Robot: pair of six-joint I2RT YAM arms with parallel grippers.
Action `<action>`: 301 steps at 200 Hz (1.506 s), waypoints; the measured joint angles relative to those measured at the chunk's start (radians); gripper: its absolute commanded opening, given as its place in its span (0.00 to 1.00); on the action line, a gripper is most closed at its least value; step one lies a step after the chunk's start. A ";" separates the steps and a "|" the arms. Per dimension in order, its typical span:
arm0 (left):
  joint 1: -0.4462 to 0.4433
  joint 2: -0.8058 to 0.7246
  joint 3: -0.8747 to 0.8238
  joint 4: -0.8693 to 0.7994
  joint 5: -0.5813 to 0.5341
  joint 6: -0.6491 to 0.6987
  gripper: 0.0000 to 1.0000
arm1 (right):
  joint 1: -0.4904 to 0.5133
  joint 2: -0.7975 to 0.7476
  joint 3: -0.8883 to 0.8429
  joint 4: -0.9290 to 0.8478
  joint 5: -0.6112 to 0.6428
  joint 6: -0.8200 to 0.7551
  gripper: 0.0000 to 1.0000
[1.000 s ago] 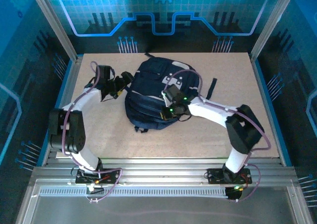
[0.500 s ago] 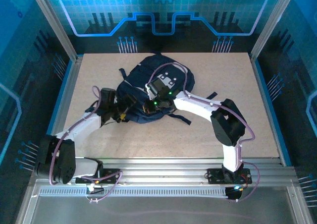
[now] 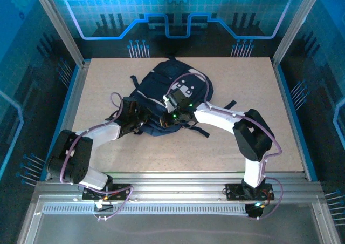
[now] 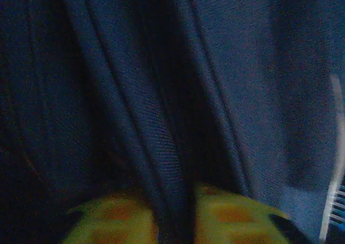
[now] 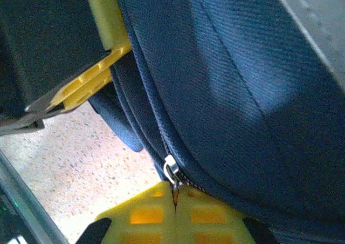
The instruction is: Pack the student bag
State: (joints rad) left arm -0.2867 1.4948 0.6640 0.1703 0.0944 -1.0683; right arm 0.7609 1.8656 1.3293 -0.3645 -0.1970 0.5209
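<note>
The student bag, dark navy with pale patches, lies in the middle of the table. My left gripper is at its near left edge. Up close, the left gripper is shut on a ridge of the bag's navy fabric, which runs between the yellow pads. My right gripper is at the bag's near edge, just right of the left one. In the right wrist view the right gripper is shut on the bag's small metal zipper pull. The left arm's yellow fingers show close beside it.
Speckled beige tabletop surrounds the bag. A black strap trails off the bag to the right. Metal frame posts and blue-lit walls ring the table, with an aluminium rail along the near edge.
The bag turned and slid toward the back-left. My left arm swung in from the left to the bag's near edge, and its jaws closed on the fabric. The right gripper stayed shut.
</note>
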 measured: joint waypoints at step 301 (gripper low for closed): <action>0.227 -0.168 0.085 -0.156 -0.457 0.819 0.99 | -0.679 -0.349 -0.599 0.373 0.486 -0.403 0.73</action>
State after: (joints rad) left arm -0.0597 1.3270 0.7486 0.0147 -0.3622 -0.2489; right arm 0.0814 1.5166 0.7307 0.0082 0.2893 0.1181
